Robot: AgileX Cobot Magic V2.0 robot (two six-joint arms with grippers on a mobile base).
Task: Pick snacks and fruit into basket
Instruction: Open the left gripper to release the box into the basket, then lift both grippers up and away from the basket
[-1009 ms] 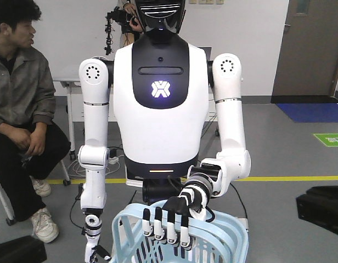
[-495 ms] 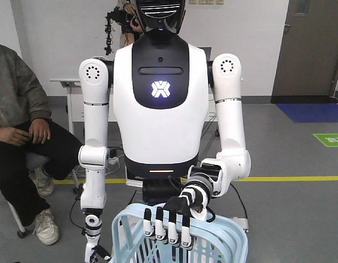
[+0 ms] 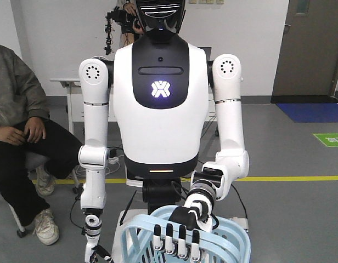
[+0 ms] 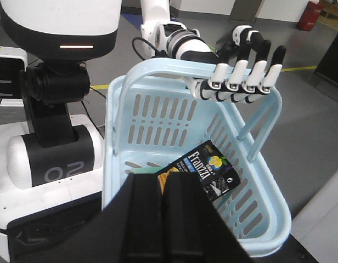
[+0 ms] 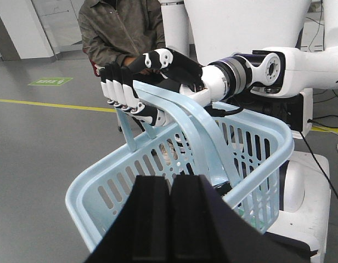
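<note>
Grey floor (image 3: 279,153) all round, a yellow line (image 3: 289,178) taped across it, a blue mat (image 3: 314,112) by the dark door (image 3: 311,49), plain white wall behind. Centre stage stands the big white humanoid (image 3: 158,109), logo lit on its chest. Off to the side sits a person (image 3: 21,137) in a drab jacket and dark trousers.

Down front, the light blue basket (image 4: 111,164) hangs clear of the floor, open top up. Both its handles are gathered under the humanoid's hand (image 4: 235,76), black-and-white fingers hooked over them. In the left wrist view its long axis runs from upper left to lower right.

Inside it lies the black-and-blue box (image 4: 204,172), printed face up. Its long axis slants from low beside the camera up toward the far slatted wall.

The left gripper (image 4: 162,183) hovers over the basket's near rim, black jaws pressed together, nothing between them. The right gripper (image 5: 172,183) sits in front of the slatted side wall, jaws likewise closed tight and empty
</note>
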